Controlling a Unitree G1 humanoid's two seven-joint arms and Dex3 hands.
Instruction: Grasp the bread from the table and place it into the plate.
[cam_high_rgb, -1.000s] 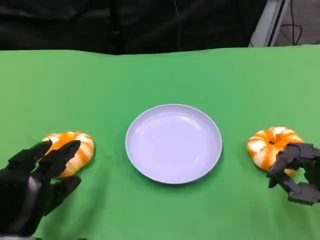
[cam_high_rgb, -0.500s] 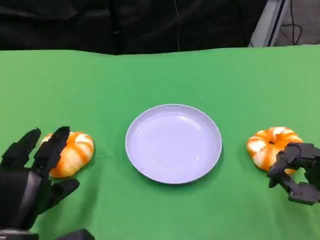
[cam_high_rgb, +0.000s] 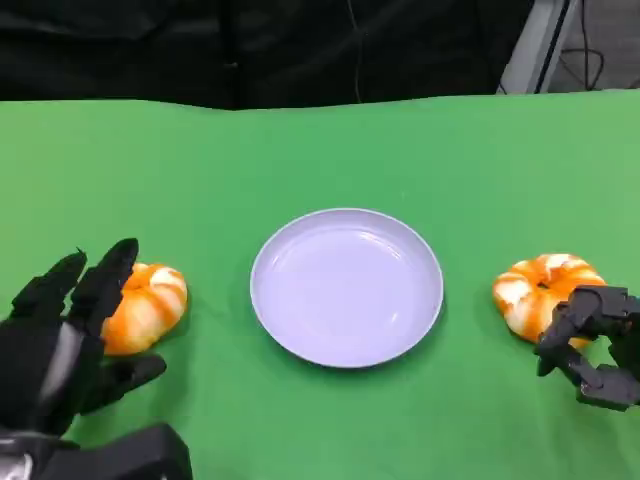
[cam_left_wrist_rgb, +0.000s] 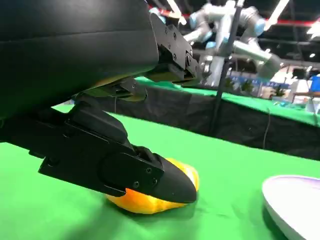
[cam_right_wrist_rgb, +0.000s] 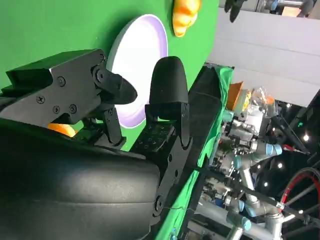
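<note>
A round orange-and-white bread (cam_high_rgb: 148, 304) lies on the green table at the left, and my left hand (cam_high_rgb: 62, 340) hovers at its near-left side with fingers spread, holding nothing. The left wrist view shows that bread (cam_left_wrist_rgb: 145, 204) low under a finger of my left hand (cam_left_wrist_rgb: 100, 125). A second bread (cam_high_rgb: 540, 288) lies at the right. My right hand (cam_high_rgb: 592, 345) sits just beside its near-right side, fingers bent and apart, empty. The pale lilac plate (cam_high_rgb: 347, 287) stands empty between the two breads. In the right wrist view, the plate (cam_right_wrist_rgb: 140, 55) shows beyond my right hand (cam_right_wrist_rgb: 100, 170).
The green cloth (cam_high_rgb: 330, 150) stretches bare behind the plate to the table's far edge, with dark curtain beyond. The left wrist view catches the plate's rim (cam_left_wrist_rgb: 295, 200) and other robot arms (cam_left_wrist_rgb: 235, 30) far off in the room.
My left hand's fingers, lying across the left bread a second ago, have lifted and spread beside it; the left forearm now shows at the bottom edge. The right hand has not moved.
</note>
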